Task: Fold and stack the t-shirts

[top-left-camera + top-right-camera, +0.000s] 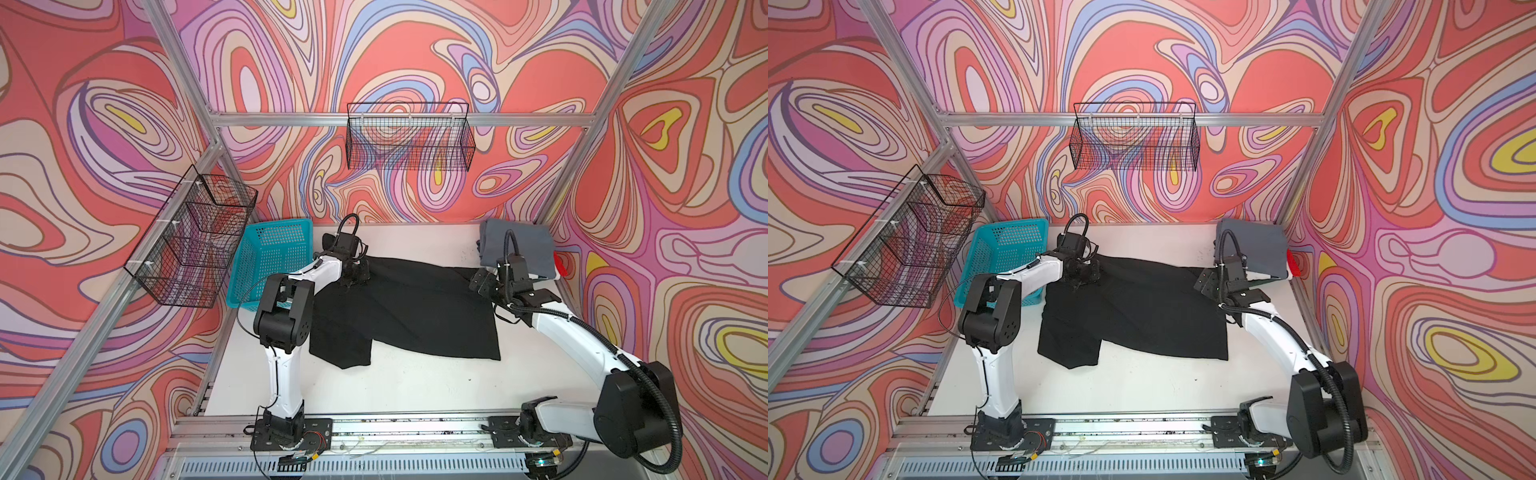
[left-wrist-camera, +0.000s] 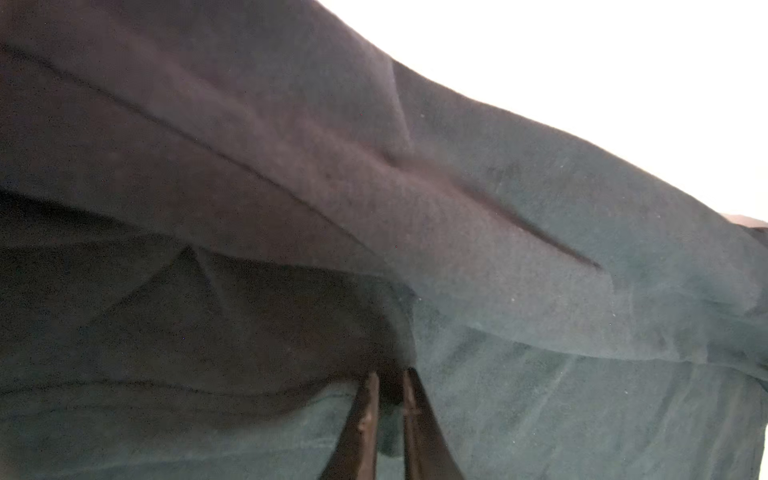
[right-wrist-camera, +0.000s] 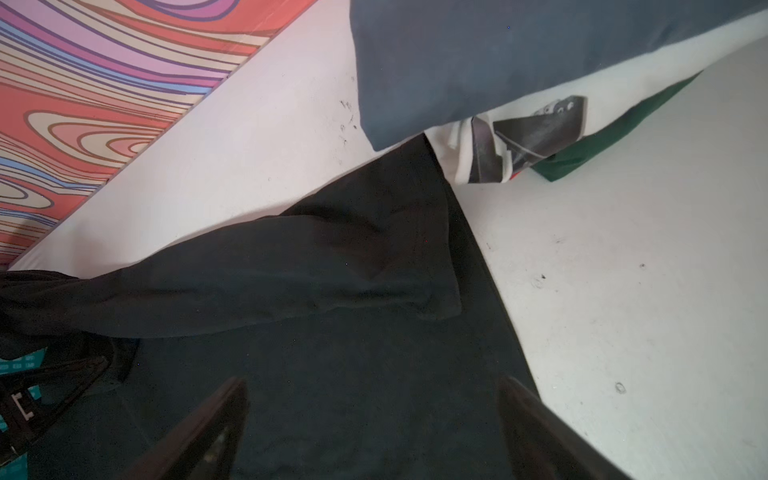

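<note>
A black t-shirt (image 1: 415,316) (image 1: 1142,320) lies spread on the white table, one part hanging toward the front left. My left gripper (image 1: 353,276) (image 2: 390,376) is at the shirt's far left corner, shut on a pinch of the black cloth (image 2: 291,166). My right gripper (image 1: 482,282) (image 3: 374,386) hovers open over the shirt's far right edge (image 3: 332,270), nothing between its fingers. At the back right sits a stack of folded t-shirts, slate-grey on top (image 1: 519,245) (image 3: 478,62), then white (image 3: 465,158) and dark green (image 3: 602,137), with a red edge (image 1: 562,266) showing.
A turquoise perforated basket (image 1: 270,257) leans at the back left beside the left arm. Black wire baskets hang on the left wall (image 1: 195,237) and the back wall (image 1: 409,137). Bare white tabletop (image 1: 395,382) lies in front of the shirt.
</note>
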`<state>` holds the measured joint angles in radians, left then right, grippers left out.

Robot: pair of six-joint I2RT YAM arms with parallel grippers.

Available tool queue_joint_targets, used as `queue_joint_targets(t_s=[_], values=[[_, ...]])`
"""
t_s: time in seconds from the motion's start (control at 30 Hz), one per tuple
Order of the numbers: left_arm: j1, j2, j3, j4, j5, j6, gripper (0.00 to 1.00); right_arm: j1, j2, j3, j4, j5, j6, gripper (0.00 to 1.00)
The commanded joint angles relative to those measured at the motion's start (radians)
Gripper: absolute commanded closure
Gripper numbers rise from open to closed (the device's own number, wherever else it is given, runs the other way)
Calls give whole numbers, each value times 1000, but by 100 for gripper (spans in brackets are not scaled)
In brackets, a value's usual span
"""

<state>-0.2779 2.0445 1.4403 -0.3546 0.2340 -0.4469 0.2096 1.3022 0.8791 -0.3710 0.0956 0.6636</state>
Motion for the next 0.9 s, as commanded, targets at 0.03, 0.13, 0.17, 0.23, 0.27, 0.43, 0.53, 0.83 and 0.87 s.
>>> queue_joint_targets(t_s=[0.03, 0.13, 0.17, 0.23, 0.27, 0.43, 0.53, 0.83, 0.87], values=[[-5, 31, 33, -45, -13, 25, 100, -4, -23, -17, -3, 5, 1, 2], [-6, 25, 38, -58, -20, 30, 100, -4, -22, -16, -3, 6, 1, 2], [-6, 22, 41, -64, -24, 33, 100, -4, -21, -17, -5, 8, 1, 2], [-6, 6, 41, -76, -32, 39, 100, -4, -20, -14, -8, 9, 0, 2], [-7, -6, 40, -82, -35, 42, 100, -4, -19, -14, -8, 6, 1, 2], [-9, -77, 12, -83, -48, 41, 100, -3, -12, -9, -4, 4, 1, 2], [-10, -111, -4, -88, -51, 41, 100, -4, -3, -5, -2, 3, 1, 2], [-27, -98, -27, -84, -58, 40, 67, -4, 12, -3, 7, -14, 1, 2], [-29, -90, -25, -82, -52, 43, 64, -3, 12, -3, 7, -14, 1, 2]])
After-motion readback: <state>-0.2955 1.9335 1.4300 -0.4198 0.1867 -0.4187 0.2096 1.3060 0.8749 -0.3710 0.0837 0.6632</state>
